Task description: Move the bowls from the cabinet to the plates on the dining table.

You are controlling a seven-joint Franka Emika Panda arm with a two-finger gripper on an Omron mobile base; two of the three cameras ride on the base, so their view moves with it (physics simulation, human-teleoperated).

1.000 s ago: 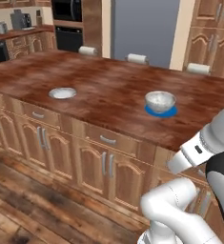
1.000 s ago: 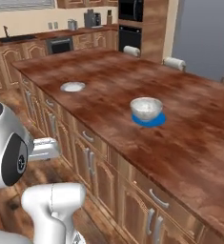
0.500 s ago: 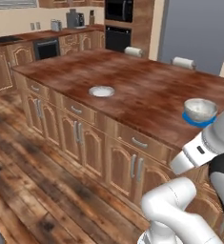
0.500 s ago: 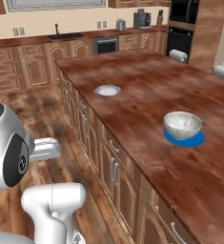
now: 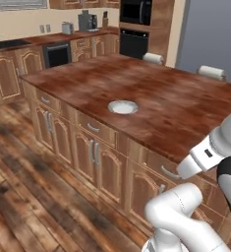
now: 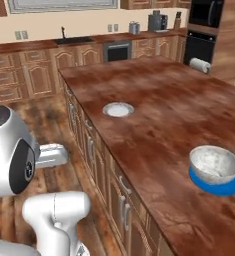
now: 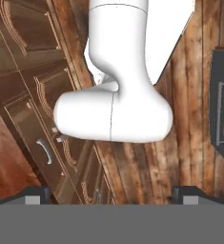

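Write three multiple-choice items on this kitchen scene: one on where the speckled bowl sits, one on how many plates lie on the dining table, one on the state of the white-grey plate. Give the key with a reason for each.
1. Where does the speckled bowl sit?
A. On the floor
B. On the blue plate
C. On the far counter by the sink

2. How many plates lie on the dining table?
A. One
B. Two
C. Four

3. What is the state of the white-grey plate?
A. Bare, nothing on it
B. Carrying a bowl
C. Standing on edge

Key:
1. B: the right base view shows the speckled bowl resting on the blue plate.
2. B: the blue plate and the white-grey plate both lie on the dining table.
3. A: the white-grey plate lies flat with no bowl on it, also seen from the left base view.
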